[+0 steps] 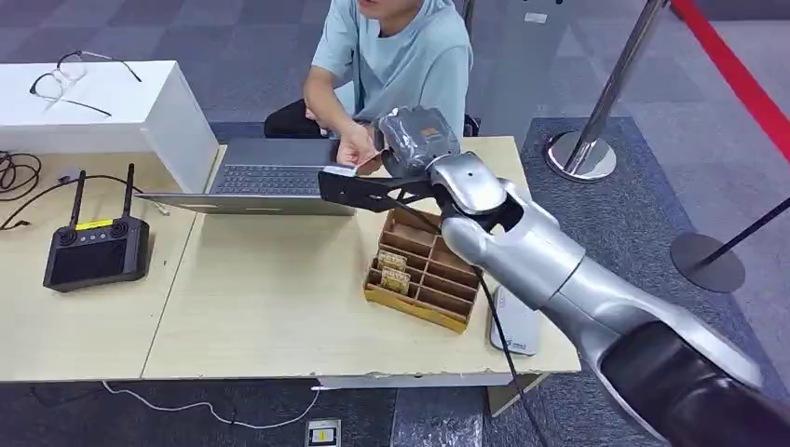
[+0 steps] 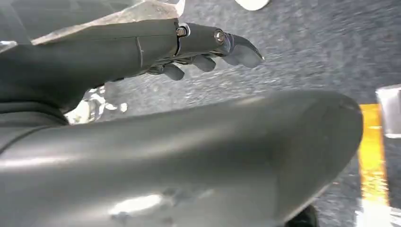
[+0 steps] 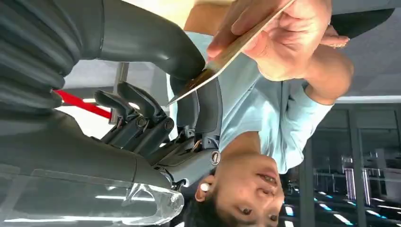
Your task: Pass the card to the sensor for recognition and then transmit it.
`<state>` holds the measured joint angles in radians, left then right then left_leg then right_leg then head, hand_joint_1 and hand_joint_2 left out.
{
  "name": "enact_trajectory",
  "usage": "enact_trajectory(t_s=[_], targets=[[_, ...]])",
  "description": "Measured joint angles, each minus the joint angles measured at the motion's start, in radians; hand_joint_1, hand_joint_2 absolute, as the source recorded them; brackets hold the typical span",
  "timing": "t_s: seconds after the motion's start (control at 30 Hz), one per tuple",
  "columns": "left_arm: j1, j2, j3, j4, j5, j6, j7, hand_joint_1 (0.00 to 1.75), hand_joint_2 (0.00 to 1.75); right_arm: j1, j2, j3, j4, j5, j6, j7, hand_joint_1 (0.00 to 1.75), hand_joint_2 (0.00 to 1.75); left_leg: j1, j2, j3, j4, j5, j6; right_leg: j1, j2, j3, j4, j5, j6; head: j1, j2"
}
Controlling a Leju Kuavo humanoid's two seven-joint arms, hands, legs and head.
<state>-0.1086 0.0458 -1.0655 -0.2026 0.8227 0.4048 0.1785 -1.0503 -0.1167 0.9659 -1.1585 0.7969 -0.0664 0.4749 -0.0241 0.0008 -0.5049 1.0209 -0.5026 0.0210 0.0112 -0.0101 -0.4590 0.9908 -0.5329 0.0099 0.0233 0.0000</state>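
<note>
Right hand: the right hand (image 1: pixel 410 140) reaches over the far edge of the surface (image 1: pixel 261 307), just right of the laptop, toward the seated person.
Right fingers: in the right wrist view the thumb and the dark fingers (image 3: pixel 142 113) are clamped on one end of the card; the thumb presses it from one side, the fingers from the other.
Card: the card (image 3: pixel 231 52) is a thin flat piece, held at its other end by the person's hand (image 3: pixel 283 38), so both hands touch it at once. In the head view it sits between the two hands and is too small to make out.
Person: the person (image 1: pixel 410 56) in a light blue shirt sits at the far side of the surface, one hand raised to the robot's hand.
Left hand: the left hand (image 2: pixel 198 52) hangs over grey carpet; its fingers are curled in loosely with nothing in them.
Box: a brown box with compartments (image 1: pixel 424 270) stands on the surface near the right arm, some small cards upright in its left compartments.
Laptop: an open grey laptop (image 1: pixel 270 182) lies at the far edge, left of the right hand.
Remote: a black remote with two aerials (image 1: pixel 96 251) lies on the left surface.
Glasses: a pair of glasses (image 1: pixel 65 84) rests on the white box at far left.
</note>
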Motion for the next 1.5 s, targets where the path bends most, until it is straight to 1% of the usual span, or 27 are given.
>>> enact_trajectory(t_s=[0.2, 0.23, 0.27, 0.43, 0.57, 0.67, 0.83, 0.87, 0.97, 1.1, 1.3, 1.4, 1.5], targets=[[0.000, 0.002, 0.007, 0.000, 0.014, -0.003, -0.006, 0.00, 0.00, 0.000, 0.001, 0.000, 0.000, 0.003, -0.011, 0.001, 1.75, 1.75, 0.000, 0.000, 0.000, 0.000, 0.000, 0.000, 0.000, 0.000, 0.000, 0.000, 0.000, 0.000, 0.000, 0.000], [0.000, 0.002, 0.008, 0.001, 0.014, -0.003, -0.006, 0.00, 0.00, 0.000, 0.001, 0.000, 0.000, 0.003, -0.011, 0.001, 0.24, 1.75, 0.000, 0.000, 0.000, 0.000, 0.000, 0.000, 0.000, 0.000, 0.000, 0.000, 0.000, 0.000, 0.000, 0.000], [0.000, 0.002, 0.008, 0.001, 0.014, -0.003, -0.006, 0.00, 0.00, 0.000, 0.000, -0.001, 0.000, 0.005, -0.012, 0.004, 0.00, 1.75, 0.000, 0.000, 0.000, 0.000, 0.000, 0.000, 0.000, 0.000, 0.000, 0.000, 0.000, 0.000, 0.000, 0.000], [0.000, 0.003, 0.008, 0.002, 0.013, -0.001, -0.006, 0.00, 0.00, 0.000, -0.005, -0.001, -0.003, 0.032, -0.034, 0.018, 0.00, 1.75, 0.000, 0.000, 0.000, 0.000, 0.000, 0.000, 0.000, 0.000, 0.000, 0.000, 0.000, 0.000, 0.000, 0.000], [0.000, 0.005, 0.008, 0.002, 0.023, -0.031, -0.014, 0.00, 0.00, 0.001, -0.008, -0.001, -0.011, 0.054, -0.054, 0.022, 0.00, 1.75, 0.000, 0.000, 0.000, 0.000, 0.000, 0.000, 0.000, 0.000, 0.000, 0.000, 0.000, 0.000, 0.000, 0.000], [0.000, 0.006, 0.008, 0.002, 0.029, -0.046, -0.025, 0.00, 0.00, 0.001, -0.009, -0.002, -0.018, 0.064, -0.058, 0.022, 0.00, 1.75, 0.000, 0.000, 0.000, 0.000, 0.000, 0.000, 0.000, 0.000, 0.000, 0.000, 0.000, 0.000, 0.000, 0.000], [0.001, 0.006, 0.008, 0.002, 0.031, -0.047, -0.027, 0.00, 0.00, 0.001, -0.009, -0.002, -0.019, 0.066, -0.058, 0.022, 0.00, 1.75, 0.000, 0.000, 0.000, 0.000, 0.000, 0.000, 0.000, 0.000, 0.000, 0.000, 0.000, 0.000, 0.000, 0.000], [0.001, 0.007, 0.010, 0.002, 0.039, -0.051, -0.040, 0.00, 0.00, 0.001, -0.009, -0.002, -0.026, 0.080, -0.061, 0.022, 0.00, 1.75, 0.000, 0.000, 0.000, 0.000, 0.000, 0.000, 0.000, 0.000, 0.000, 0.000, 0.000, 0.000, 0.000, 0.000], [0.001, 0.008, 0.022, 0.003, 0.050, -0.082, -0.055, 0.00, 0.00, 0.000, -0.018, -0.004, -0.075, 0.121, -0.044, 0.038, 0.00, 1.75, 0.000, 0.000, 0.000, 0.000, 0.000, 0.000, 0.000, 0.000, 0.000, 0.000, 0.000, 0.000, 0.000, 0.000], [0.002, 0.008, 0.027, 0.003, 0.053, -0.090, -0.056, 0.00, 0.00, -0.006, -0.032, -0.012, -0.124, 0.129, -0.017, 0.057, 0.00, 1.75, 0.000, 0.000, 0.000, 0.000, 0.000, 0.000, 0.000, 0.000, 0.000, 0.000, 0.000, 0.000, 0.000, 0.000], [0.002, 0.009, 0.029, 0.004, 0.050, -0.080, -0.067, 0.00, 0.00, -0.012, -0.078, -0.034, -0.214, 0.142, 0.012, 0.110, 0.00, 1.75, 0.000, 0.000, 0.001, 0.000, 0.000, 0.000, 0.000, 0.000, 0.000, 0.000, 0.000, 0.000, 0.000, 0.000], [0.003, 0.010, 0.029, 0.005, 0.056, -0.079, -0.067, 0.00, 0.00, -0.011, -0.116, -0.046, -0.271, 0.147, 0.049, 0.144, 0.00, 1.75, 0.000, 0.000, 0.000, 0.000, 0.000, 0.000, 0.000, 0.000, 0.000, 0.000, 0.000, 0.000, 0.000, 0.000], [0.004, 0.010, 0.030, 0.005, 0.060, -0.076, -0.068, 0.00, 0.00, -0.006, -0.161, -0.063, -0.331, 0.137, 0.067, 0.172, 0.00, 1.75, 0.000, 0.000, 0.000, 0.000, 0.000, 0.000, 0.000, 0.000, -0.001, 0.000, 0.000, 0.000, 0.000, 0.000]])
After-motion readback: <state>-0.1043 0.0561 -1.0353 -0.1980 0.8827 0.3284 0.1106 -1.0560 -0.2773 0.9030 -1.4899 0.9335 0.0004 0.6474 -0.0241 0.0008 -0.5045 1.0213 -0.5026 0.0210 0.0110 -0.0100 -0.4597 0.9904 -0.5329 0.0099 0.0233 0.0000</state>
